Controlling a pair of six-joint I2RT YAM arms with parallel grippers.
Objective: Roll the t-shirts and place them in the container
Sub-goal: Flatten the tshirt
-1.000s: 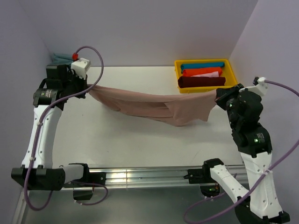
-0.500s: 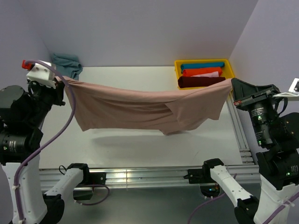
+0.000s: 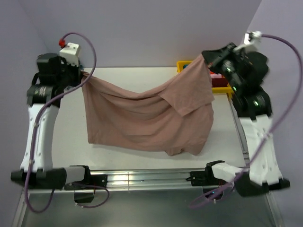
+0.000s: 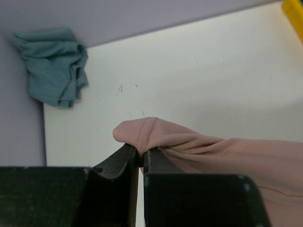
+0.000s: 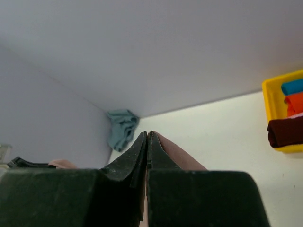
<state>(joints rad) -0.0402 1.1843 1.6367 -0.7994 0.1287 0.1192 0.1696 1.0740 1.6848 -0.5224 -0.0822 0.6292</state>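
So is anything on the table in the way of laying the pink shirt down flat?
Nothing visible lies on the table where the pink t-shirt hangs. The yellow bin sits far right, partly behind the shirt's raised corner; a teal cloth lies in the far left corner.

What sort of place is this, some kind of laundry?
Likely a robot test bench in a lab, not a laundry: plain walls box in a white table, a left arm and right arm bolted at its edge hold up a pink t-shirt, and a yellow bin keeps rolled shirts.
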